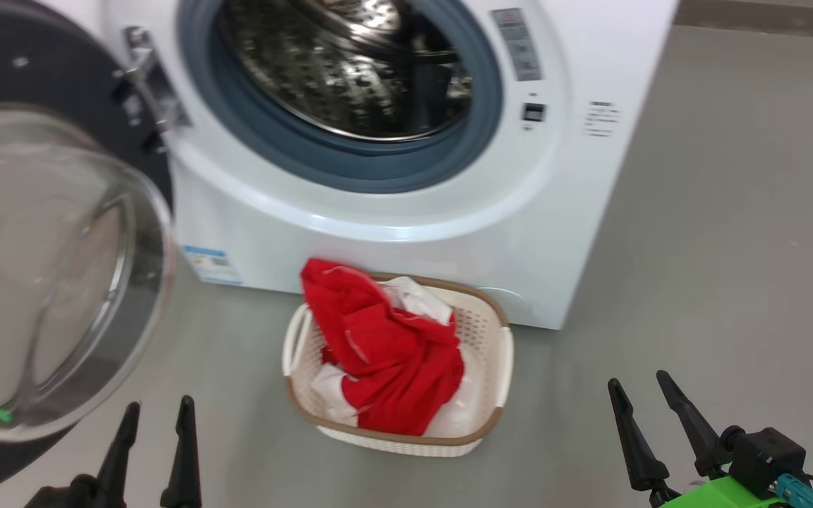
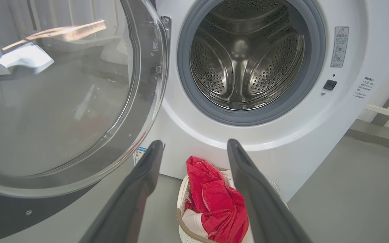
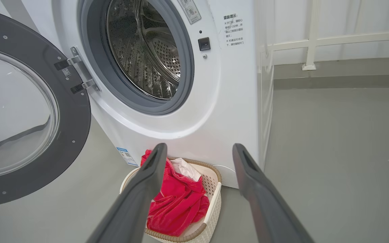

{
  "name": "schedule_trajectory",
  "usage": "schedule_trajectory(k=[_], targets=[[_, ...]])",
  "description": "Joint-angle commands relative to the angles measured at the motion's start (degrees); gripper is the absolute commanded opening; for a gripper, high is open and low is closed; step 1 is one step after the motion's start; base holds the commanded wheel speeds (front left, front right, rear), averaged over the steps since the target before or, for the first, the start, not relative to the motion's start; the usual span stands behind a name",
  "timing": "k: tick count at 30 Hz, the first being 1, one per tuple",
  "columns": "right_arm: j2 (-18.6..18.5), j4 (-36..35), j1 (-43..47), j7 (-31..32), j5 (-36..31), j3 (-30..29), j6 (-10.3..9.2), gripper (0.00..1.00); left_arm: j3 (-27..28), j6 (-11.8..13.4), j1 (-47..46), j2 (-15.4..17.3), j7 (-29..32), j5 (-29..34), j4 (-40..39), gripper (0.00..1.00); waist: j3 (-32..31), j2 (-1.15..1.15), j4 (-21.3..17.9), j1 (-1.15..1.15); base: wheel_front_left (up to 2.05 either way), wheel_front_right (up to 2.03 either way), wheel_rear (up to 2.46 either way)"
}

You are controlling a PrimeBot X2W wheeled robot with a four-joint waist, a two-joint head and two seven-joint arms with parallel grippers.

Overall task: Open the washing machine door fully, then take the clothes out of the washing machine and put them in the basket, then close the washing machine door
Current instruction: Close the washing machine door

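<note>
In the head view a plain grey floor [image 1: 731, 247] runs under the white washing machine [image 1: 406, 240], whose steel drum [image 1: 350, 63] lies bare behind the grey gasket [image 1: 350, 166]. The washing machine door [image 1: 46, 282] hangs swung wide on the machine's hinge side, at the robot's left. The basket [image 1: 502, 339] sits on the floor just before the machine's foot, below the opening, with the clothes [image 1: 392, 360] heaped in it, red with white parts. The left hand [image 1: 158, 403] hovers low before the machine, under the door, spread and empty. The right hand [image 1: 638, 379] hovers off the machine's right corner, likewise spread and empty. A small blue label sticker [image 1: 212, 264] marks the machine's lower front, its print too small to read. In the left wrist view the spread fingers [image 2: 140, 182] point up at the machine's front. Beside the opening are a grey warning sticker [image 2: 339, 47] with a triangle sign and a black square socket [image 2: 330, 84]. In the right wrist view a white railing [image 3: 311, 40] and pale wall [image 3: 349, 17] stand beyond the machine's right side. Several printed lines [image 3: 234, 30] of characters beside the opening cannot be made out.
</note>
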Motion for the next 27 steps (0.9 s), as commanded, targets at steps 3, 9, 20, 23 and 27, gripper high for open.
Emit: schedule_trajectory(k=[3, 9, 20, 23, 27], targets=[[-1.0, -1.1, -0.8, -0.4, -0.4, 1.7, 0.44, 1.00, 1.1, -0.3, 0.3, 0.4, -0.3, -1.2, -0.7, 1.00, -0.5, 0.00, 6.4, 0.00, 0.00, 0.00, 0.00], [-1.2, -0.7, -0.4, -0.4, -0.1, 2.2, 0.44, 1.00, -0.6, -0.3, 0.8, 0.4, -0.3, -2.6, -0.1, 1.00, -1.2, 0.00, 11.8, 0.00, 0.00, 0.00, 0.00], [-1.1, -0.1, -0.6, -0.4, 0.2, 4.4, 0.44, 1.00, -0.9, -0.3, 2.5, 0.4, -0.3, -4.7, -0.5, 1.00, -2.1, 0.00, 18.0, 0.00, 0.00, 0.00, 0.00], [-1.3, 0.3, -1.4, -0.4, 0.4, 5.5, 0.44, 1.00, -0.5, -0.3, 2.9, 0.4, -0.3, -5.5, -1.0, 1.00, -2.0, 0.00, 18.2, 0.00, 0.00, 0.00, 0.00], [-1.6, 0.8, -2.1, -0.4, 0.6, 6.2, 0.44, 1.00, -0.5, 0.0, 3.2, 0.4, -0.3, -6.1, -1.5, 1.00, -1.9, 0.00, 18.3, 0.00, 0.00, 0.00, 0.00]])
